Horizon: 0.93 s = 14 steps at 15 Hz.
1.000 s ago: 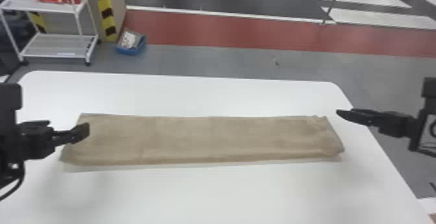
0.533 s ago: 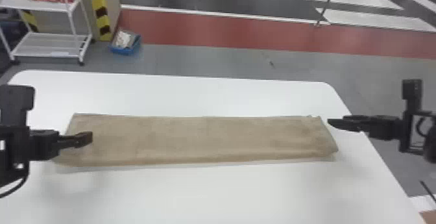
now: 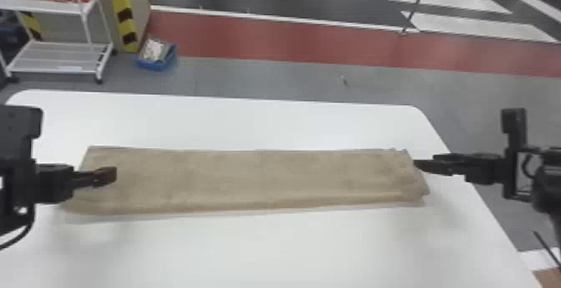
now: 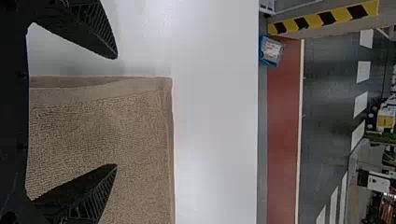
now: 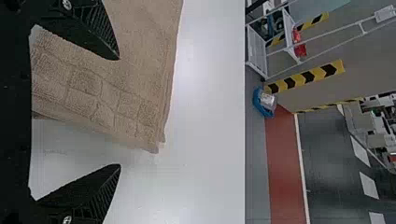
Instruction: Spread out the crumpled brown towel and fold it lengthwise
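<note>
One long brown towel on a table

The brown towel is cut off by the left wrist view's edge. The head view's bottom edge crops the worktop. Contents of the blue bin are blurred.

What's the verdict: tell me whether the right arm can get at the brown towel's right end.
Probably yes. The right gripper is open, one finger over the towel's end and the other over the table, with nothing visible blocking the way down.
</note>
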{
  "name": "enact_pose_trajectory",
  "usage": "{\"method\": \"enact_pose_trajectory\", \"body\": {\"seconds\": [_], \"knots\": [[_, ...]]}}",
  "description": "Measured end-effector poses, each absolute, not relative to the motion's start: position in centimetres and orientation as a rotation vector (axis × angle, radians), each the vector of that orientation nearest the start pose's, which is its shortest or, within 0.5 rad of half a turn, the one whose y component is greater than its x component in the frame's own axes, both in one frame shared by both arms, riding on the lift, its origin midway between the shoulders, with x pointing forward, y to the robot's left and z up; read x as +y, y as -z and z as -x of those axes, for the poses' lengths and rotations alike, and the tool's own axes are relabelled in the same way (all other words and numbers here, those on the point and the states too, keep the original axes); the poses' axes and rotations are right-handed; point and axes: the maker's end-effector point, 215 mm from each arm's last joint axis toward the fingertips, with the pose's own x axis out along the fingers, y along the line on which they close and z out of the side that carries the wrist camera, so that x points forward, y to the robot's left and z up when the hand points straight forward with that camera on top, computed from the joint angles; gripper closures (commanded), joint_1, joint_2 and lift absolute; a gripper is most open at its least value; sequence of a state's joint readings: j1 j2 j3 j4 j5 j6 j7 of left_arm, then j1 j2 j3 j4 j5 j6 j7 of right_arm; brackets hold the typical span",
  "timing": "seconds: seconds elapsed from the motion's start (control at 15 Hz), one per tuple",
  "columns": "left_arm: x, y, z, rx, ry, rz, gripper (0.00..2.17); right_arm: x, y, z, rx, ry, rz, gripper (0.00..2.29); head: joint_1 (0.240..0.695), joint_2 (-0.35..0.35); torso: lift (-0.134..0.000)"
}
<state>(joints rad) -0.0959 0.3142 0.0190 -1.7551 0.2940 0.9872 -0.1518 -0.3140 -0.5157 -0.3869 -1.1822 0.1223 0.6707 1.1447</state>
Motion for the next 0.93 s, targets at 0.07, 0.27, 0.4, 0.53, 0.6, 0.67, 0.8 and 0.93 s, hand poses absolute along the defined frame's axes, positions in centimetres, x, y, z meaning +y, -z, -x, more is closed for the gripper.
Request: {"method": "enact_pose_trajectory", "body": {"seconds": [0.07,0.27,0.4,0.53,0.6,0.67,0.8,0.93], "knots": [[28.88,44.50,-54.98,0.711,0.168,0.016,0.06,-49.42,40.55,-53.40,0.678,-0.431,-0.116,0.07,0.695,-0.205,-0.124],[28.86,44.34,-55.11,0.708,0.168,0.016,0.06,-49.76,40.55,-53.59,0.668,-0.433,-0.100,0.08,0.695,-0.207,-0.124],[28.83,44.17,-55.25,0.705,0.170,0.016,0.06,-49.85,40.71,-53.55,0.666,-0.434,-0.099,0.08,0.695,-0.209,-0.124],[28.81,44.15,-55.31,0.705,0.170,0.016,0.06,-49.87,40.76,-53.55,0.663,-0.435,-0.099,0.08,0.695,-0.210,-0.124],[28.80,44.18,-55.31,0.706,0.171,0.017,0.06,-49.89,40.74,-53.59,0.662,-0.435,-0.099,0.08,0.695,-0.210,-0.124],[28.80,44.17,-55.34,0.706,0.171,0.017,0.06,-49.91,40.73,-53.68,0.660,-0.435,-0.101,0.09,0.695,-0.210,-0.124],[28.76,44.15,-55.44,0.706,0.172,0.018,0.06,-49.95,40.80,-53.81,0.658,-0.436,-0.102,0.09,0.695,-0.210,-0.124],[28.55,44.20,-55.45,0.707,0.175,0.017,0.06,-49.96,40.80,-53.88,0.655,-0.437,-0.099,0.09,0.695,-0.211,-0.124]]}}
